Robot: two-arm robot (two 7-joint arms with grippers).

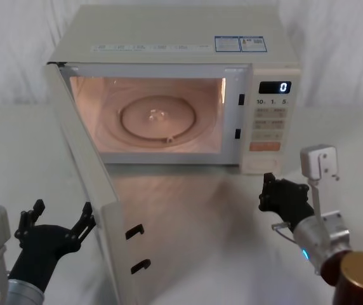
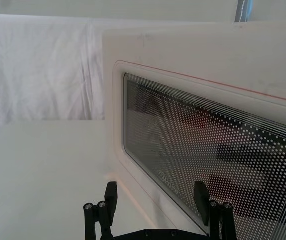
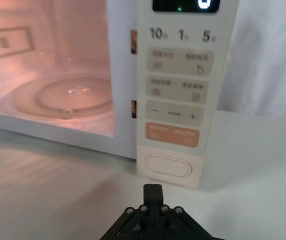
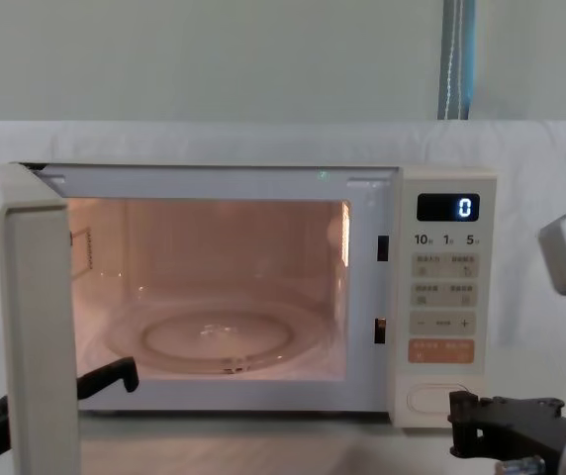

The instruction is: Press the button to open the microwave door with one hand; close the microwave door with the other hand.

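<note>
The microwave door already stands swung wide on its left hinge, the lit cavity and glass turntable exposed, so your job now is the closing push with the left gripper. That gripper sits just outside the door's outer face, low and near its free edge, with its fingers spread wide; in the left wrist view the dotted window lies right ahead of the two fingertips. Don't try to pinch anything: keep the fingers as they are or bring them together, and use the gripper as a flat pusher. Make contact on the cream frame near the free edge instead of the glass, since leverage is best farthest from the hinge. Sweep in an arc that follows the door instead of driving straight, or the fingers will likely skid along the panel. Push steadily until the two latch hooks on the door's edge meet the slots beside the control panel; a weak finish may leave it ajar, and a hard shove could slide the microwave across the surface. Keep the right gripper, fingers drawn narrow, where it is, just before the button and off it, so the door is not released again.
</note>
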